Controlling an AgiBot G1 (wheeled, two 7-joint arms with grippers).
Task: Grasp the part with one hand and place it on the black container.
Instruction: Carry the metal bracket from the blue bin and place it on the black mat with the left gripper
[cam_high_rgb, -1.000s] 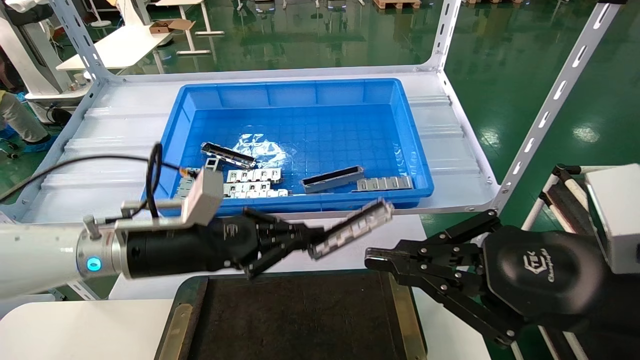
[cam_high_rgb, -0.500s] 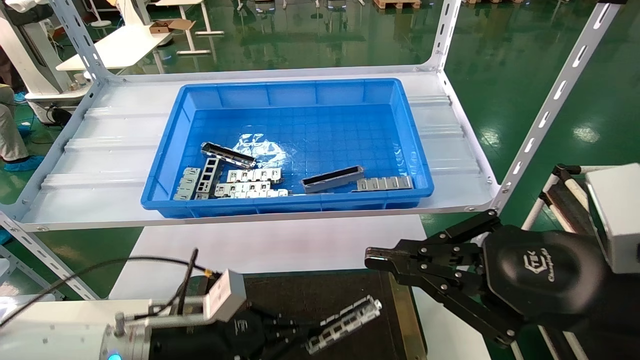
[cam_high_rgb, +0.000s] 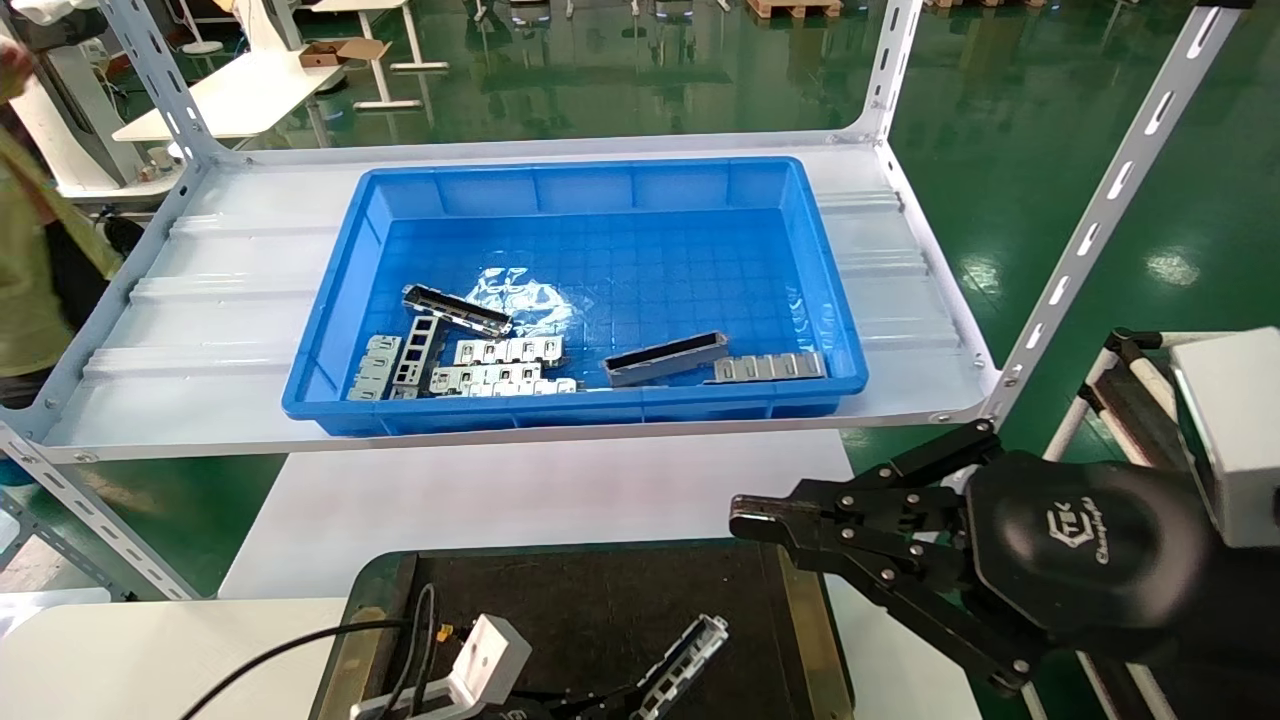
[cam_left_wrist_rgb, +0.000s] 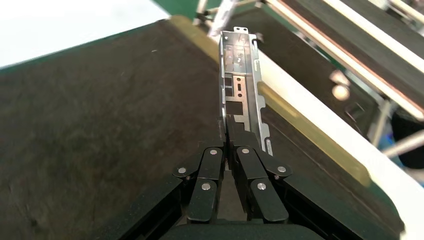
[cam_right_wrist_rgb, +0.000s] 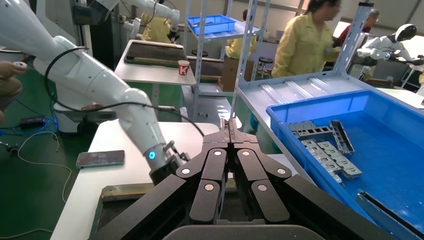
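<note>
My left gripper (cam_high_rgb: 622, 703) is at the bottom edge of the head view, shut on one end of the part (cam_high_rgb: 682, 662), a narrow grey metal channel bracket with rectangular cutouts. It holds the part low over the black container (cam_high_rgb: 600, 590); I cannot tell whether they touch. In the left wrist view the gripper (cam_left_wrist_rgb: 226, 132) pinches the part (cam_left_wrist_rgb: 242, 80), whose far end points toward the container's (cam_left_wrist_rgb: 100, 125) olive rim strip (cam_left_wrist_rgb: 310, 135). My right gripper (cam_high_rgb: 742, 520) is shut and empty, parked just right of the container; it also shows in the right wrist view (cam_right_wrist_rgb: 229, 125).
A blue bin (cam_high_rgb: 340, 300) on the white rack shelf (cam_high_rgb: 200, 300) behind holds several other metal parts, including a channel piece with a black inside (cam_high_rgb: 663, 358) and shiny tabbed strips (cam_high_rgb: 505, 352). Rack uprights (cam_high_rgb: 1100, 210) rise at the right. White tabletop (cam_high_rgb: 540, 490) lies between rack and container.
My left arm has dropped from in front of the bin down to the black container and drawn back toward the near edge, carrying the part. The right arm has not moved.
</note>
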